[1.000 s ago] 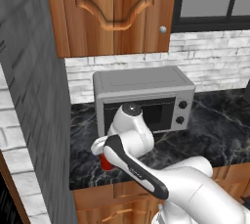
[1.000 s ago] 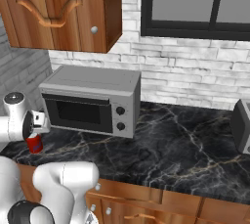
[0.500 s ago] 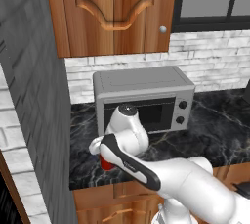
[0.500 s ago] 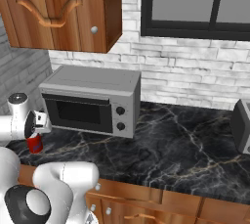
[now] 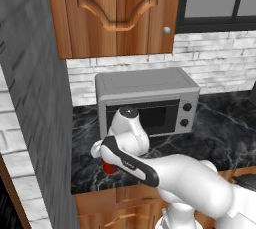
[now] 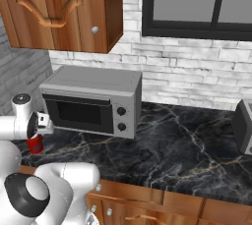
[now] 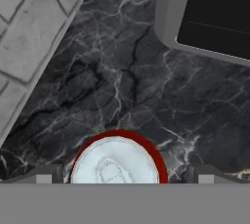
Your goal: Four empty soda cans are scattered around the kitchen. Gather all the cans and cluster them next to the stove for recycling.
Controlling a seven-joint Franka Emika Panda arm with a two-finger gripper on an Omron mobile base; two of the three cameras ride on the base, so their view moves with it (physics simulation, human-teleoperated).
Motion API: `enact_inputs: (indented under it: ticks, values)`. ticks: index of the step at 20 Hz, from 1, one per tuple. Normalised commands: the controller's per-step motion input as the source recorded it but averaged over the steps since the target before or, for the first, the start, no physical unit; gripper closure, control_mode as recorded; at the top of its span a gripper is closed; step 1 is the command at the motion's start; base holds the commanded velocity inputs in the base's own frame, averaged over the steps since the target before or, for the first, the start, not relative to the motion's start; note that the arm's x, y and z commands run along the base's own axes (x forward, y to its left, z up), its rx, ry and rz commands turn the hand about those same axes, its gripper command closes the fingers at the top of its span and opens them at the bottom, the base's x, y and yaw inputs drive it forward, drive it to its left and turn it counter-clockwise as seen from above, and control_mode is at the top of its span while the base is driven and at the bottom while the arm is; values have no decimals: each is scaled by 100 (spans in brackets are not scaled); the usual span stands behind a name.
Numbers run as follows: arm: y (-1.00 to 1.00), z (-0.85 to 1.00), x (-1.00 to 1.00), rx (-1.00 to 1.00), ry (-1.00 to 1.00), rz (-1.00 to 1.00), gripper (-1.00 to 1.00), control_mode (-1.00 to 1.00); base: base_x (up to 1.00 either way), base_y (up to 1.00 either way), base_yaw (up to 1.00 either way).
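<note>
Since a second ago the arm has shifted a little over the worktop's left end, its wrist settling lower above the can, while the can and the toaster oven have stayed put. The hand (image 7: 118, 178) hangs directly over the red soda can (image 7: 117, 162), looking straight down on its silvery top, with one dark fingertip (image 7: 46, 174) on each side of it and well apart, not yet touching the can. The can (image 6: 35, 144) stands upright on the black marble worktop (image 6: 187, 150), near its front edge and close to the grey brick side wall (image 5: 35, 98). It sits just in front of the left corner of the silver toaster oven (image 6: 93, 98), apart from it. From the left base view the can (image 5: 108, 167) shows partly behind the arm's wrist. Above hangs a brown wooden cabinet (image 5: 115, 10).
</note>
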Motion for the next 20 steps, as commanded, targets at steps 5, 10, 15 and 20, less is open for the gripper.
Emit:
enact_inputs:
  ticks: [5, 10, 15, 20]
  values:
    - [6, -16, 14, 0, 2, 0, -100, -100, 0, 0, 0]
    - [7, -19, 8, 0, 4, 0, 100, -100, 0, 0, 0]
    - [0, -9, -17, 0, 1, -4, 100, -100, 0, 0, 0]
    - [-2, 0, -44, 0, 0, -4, 100, -100, 0, 0, 0]
